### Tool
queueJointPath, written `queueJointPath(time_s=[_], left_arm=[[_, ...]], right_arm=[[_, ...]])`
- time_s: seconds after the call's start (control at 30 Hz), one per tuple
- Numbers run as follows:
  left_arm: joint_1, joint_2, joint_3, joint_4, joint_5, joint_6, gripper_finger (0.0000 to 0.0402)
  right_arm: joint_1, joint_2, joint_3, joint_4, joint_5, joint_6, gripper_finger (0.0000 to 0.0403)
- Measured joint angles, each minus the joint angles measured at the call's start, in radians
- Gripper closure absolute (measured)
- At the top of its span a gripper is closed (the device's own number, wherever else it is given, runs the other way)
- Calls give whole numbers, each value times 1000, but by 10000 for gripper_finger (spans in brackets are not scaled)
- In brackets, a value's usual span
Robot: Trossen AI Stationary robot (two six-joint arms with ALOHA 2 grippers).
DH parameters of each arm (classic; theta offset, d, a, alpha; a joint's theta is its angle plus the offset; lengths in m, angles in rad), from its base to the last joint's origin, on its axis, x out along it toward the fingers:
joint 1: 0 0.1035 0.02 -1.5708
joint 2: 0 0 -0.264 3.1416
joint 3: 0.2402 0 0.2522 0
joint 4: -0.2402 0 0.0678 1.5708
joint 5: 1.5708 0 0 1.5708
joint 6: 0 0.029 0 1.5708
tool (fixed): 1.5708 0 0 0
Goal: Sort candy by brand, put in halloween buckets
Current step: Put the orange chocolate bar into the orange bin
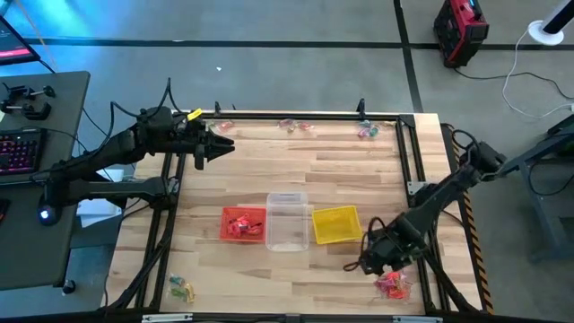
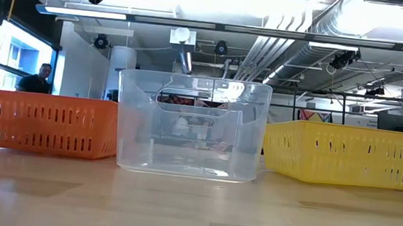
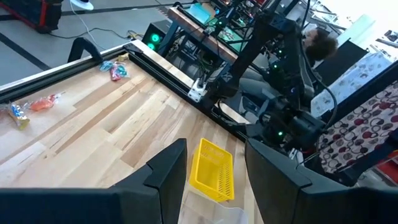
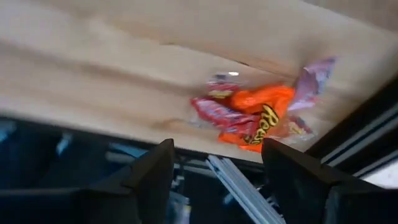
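Hovering open-jawed, right gripper (image 1: 381,258) just above candy pile (image 1: 392,285) at near right table corner, orange wrapper (image 4: 264,118) dead ahead between fingers (image 4: 149,171); left gripper (image 1: 218,145) open, far off, waiting; buckets (image 1: 334,224) nearby

A robotics lab or workshop. Exposed ducts (image 2: 297,26) and strip lights (image 2: 108,15) run overhead, and a wooden bench (image 1: 305,166) stands on grey concrete floor (image 1: 296,72). A desk with a backlit keyboard (image 1: 20,148) sits left.

table (image 1: 359,179): pale smooth wood | clear tub (image 2: 191,127): glossy plastic | candy (image 4: 255,118): shiny crinkled wrappers
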Motion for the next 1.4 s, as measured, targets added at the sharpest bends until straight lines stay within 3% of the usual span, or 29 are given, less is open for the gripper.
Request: queueJointPath(time_s=[0.23, 0.4, 0.6, 0.87, 1.3, 1.4], left_arm=[[0, 0, 0, 0, 0, 2, 248], [0, 0, 0, 0, 1, 1, 248], [0, 0, 0, 0, 1, 1, 248], [0, 0, 0, -1, 2, -7, 248], [0, 0, 0, -1, 2, -10, 248], [0, 0, 0, -1, 1, -10, 248]], right_arm=[[57, 0, -75, 12, 7, 229, 167], [58, 0, -113, 104, -26, 240, 167], [57, 8, -142, 94, -28, 241, 169], [58, 83, -145, 241, -37, 239, 224], [64, 150, -136, 223, -27, 230, 244], [64, 151, -116, 195, -21, 212, 263]])
